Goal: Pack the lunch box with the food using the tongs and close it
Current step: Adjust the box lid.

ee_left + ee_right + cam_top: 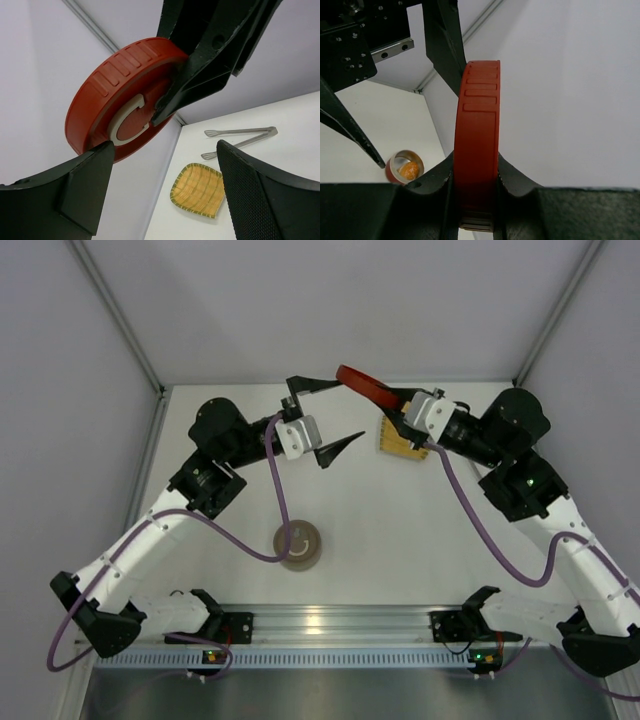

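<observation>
white arms, black joints, purple cables

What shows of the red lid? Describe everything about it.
The red lid is a round, flat disc, plastic by its look, with raised ribs round its rim and a cream C-shaped mark on one face. It is held in mid-air, tilted nearly on edge, clamped across its thickness by the right hand. The open left hand flanks it; one finger nears its rim, contact unclear.
</observation>
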`<state>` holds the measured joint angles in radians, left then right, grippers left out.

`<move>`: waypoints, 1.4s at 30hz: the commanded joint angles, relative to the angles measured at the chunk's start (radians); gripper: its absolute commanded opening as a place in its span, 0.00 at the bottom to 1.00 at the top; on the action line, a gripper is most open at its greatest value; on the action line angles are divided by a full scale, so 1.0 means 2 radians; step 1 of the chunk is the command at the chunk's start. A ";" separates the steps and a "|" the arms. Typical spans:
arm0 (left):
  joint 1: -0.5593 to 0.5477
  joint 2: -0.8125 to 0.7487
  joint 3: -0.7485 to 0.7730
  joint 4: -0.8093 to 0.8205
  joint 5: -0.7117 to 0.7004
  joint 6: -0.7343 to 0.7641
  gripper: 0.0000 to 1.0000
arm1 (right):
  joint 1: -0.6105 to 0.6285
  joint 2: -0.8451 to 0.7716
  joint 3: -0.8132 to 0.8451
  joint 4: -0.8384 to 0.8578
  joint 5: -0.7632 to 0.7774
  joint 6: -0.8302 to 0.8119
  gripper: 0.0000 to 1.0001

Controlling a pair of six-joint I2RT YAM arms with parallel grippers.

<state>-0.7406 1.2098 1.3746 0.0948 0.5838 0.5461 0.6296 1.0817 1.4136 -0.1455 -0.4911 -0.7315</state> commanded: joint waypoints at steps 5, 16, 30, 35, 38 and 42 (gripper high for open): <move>-0.007 0.005 0.019 0.048 -0.033 -0.002 0.88 | 0.012 -0.019 0.004 0.040 -0.012 0.004 0.00; -0.018 -0.001 0.018 0.055 -0.024 -0.007 0.88 | 0.016 -0.012 0.008 0.019 -0.023 0.012 0.00; -0.094 -0.037 -0.029 0.006 -0.008 0.144 0.81 | 0.018 -0.002 0.015 0.014 -0.024 -0.002 0.00; -0.099 -0.055 -0.048 -0.040 -0.008 0.192 0.70 | 0.017 -0.002 0.016 0.012 -0.022 -0.011 0.00; -0.099 -0.069 -0.062 -0.045 -0.004 0.212 0.68 | 0.016 0.000 0.018 0.017 -0.022 -0.010 0.00; -0.099 -0.072 -0.066 -0.045 -0.022 0.211 0.68 | 0.016 0.001 0.020 0.019 -0.024 -0.011 0.00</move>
<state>-0.9394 1.0927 1.2457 -0.0006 0.5301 0.9211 0.6460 1.0927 1.4212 -0.1528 -0.5228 -0.7403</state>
